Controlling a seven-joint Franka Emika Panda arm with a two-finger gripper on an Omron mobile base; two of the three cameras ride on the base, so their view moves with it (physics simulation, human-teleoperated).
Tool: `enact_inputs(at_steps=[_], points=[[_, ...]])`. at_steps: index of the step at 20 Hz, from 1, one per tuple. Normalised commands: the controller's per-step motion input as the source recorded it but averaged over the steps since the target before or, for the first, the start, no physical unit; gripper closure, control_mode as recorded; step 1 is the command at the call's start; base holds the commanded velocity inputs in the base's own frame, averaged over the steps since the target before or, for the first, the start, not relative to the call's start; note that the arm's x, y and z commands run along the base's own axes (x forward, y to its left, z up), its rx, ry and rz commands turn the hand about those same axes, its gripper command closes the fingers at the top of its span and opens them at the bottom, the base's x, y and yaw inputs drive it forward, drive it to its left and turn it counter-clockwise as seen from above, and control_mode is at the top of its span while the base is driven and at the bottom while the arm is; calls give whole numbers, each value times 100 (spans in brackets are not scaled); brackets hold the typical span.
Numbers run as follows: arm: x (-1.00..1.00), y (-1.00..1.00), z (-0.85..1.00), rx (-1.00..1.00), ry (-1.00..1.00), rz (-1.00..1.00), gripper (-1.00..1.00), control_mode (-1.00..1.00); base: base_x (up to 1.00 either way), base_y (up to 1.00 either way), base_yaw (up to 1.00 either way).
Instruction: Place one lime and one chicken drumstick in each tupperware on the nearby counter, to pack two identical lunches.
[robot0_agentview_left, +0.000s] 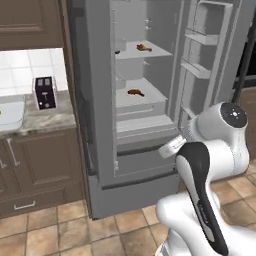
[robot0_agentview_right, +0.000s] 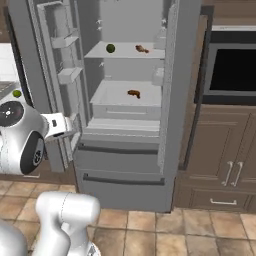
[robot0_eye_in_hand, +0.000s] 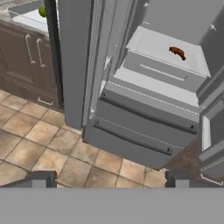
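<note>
We see the fridge (robot0_agentview_left: 145, 100) standing open, its doors cut off by the frame edges. One drumstick (robot0_agentview_right: 142, 48) lies on the upper shelf, near its right edge; a lime (robot0_agentview_right: 110, 48) sits toward that shelf's left. A second drumstick (robot0_eye_in_hand: 177, 52) lies on the lower shelf (robot0_eye_in_hand: 153, 46), near the middle. Another lime (robot0_agentview_right: 17, 93) shows at the left, on the counter (robot0_agentview_left: 45, 120), partly hidden by the fridge door. A toaster (robot0_agentview_left: 44, 92) stands at the counter's back edge. Our gripper (robot0_eye_in_hand: 109, 177) is spread wide and grasps nothing, well apart from the lower drumstick, low before the fridge drawers.
</note>
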Motion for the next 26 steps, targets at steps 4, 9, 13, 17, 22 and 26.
enact_inputs(at_steps=[4, 9, 13, 17, 22, 26], points=[[0, 0, 0, 0, 0, 0, -100, 100, 58, -44, 2], [0, 0, 0, 0, 0, 0, -100, 100, 95, -11, 0], [0, 0, 0, 0, 0, 0, -100, 100, 88, -14, 0], [0, 0, 0, 0, 0, 0, -100, 100, 61, -42, 0], [0, 0, 0, 0, 0, 0, -100, 100, 49, -33, 0], [46, -9, -26, 0, -1, -2, -100, -100, 0, 0, 0]])
